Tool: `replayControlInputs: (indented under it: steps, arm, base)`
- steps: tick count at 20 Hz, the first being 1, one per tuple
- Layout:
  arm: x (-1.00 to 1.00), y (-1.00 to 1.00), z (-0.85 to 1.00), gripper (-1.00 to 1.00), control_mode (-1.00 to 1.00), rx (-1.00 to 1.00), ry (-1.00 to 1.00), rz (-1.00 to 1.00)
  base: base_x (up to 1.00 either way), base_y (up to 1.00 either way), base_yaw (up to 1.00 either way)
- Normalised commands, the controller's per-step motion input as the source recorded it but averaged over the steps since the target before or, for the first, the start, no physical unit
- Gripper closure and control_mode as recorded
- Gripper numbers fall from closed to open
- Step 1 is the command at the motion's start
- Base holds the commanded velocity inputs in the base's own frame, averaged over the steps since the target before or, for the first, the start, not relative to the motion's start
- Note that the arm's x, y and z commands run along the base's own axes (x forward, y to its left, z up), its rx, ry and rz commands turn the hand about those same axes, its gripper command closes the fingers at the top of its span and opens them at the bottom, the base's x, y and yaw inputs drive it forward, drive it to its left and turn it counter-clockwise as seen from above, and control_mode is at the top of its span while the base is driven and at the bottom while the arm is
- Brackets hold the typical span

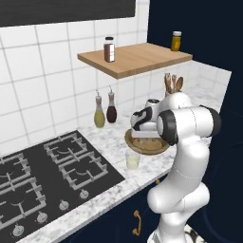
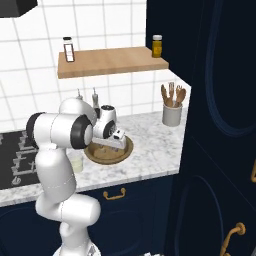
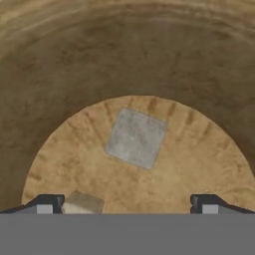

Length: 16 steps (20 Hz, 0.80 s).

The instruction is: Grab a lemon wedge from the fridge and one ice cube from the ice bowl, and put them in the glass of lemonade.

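My gripper is open and points straight down into the brown wooden ice bowl. A grey ice cube lies on the bowl's floor, ahead of and between the fingertips, untouched. A second ice cube lies beside the left fingertip. From the base, the hand hangs low over the ice bowl on the marble counter. The glass of lemonade stands just left of the ice bowl, near the counter's front edge. The lemon wedge and the fridge are out of view.
A black gas hob lies left of the glass. Two slim bottles stand at the tiled wall. A white utensil crock sits at the right rear. A wooden shelf with jars hangs overhead. Tall navy cabinets close the right side.
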Motion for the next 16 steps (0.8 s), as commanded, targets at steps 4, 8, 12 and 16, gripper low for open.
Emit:
replayControlInputs:
  steps: [4, 8, 12, 16]
  arm:
    - [-0.06, 0.00, -0.19, -1.00, -1.00, 0.00, 0.01, -0.01]
    - [-0.09, 0.06, -0.25, -1.00, -1.00, 0.00, 0.01, 0.00]
    - [-0.13, 0.22, -0.01, -1.00, -1.00, 0.00, 0.02, 0.00]
    - [0.01, 0.16, -0.14, -1.00, -1.00, 0.00, 0.00, 0.00]
  base:
    - [0.00, 0.00, 0.00]
    - [0.00, 0.00, 0.00]
    - [0.00, 0.00, 0.00]
    - [0.00, 0.00, 0.00]
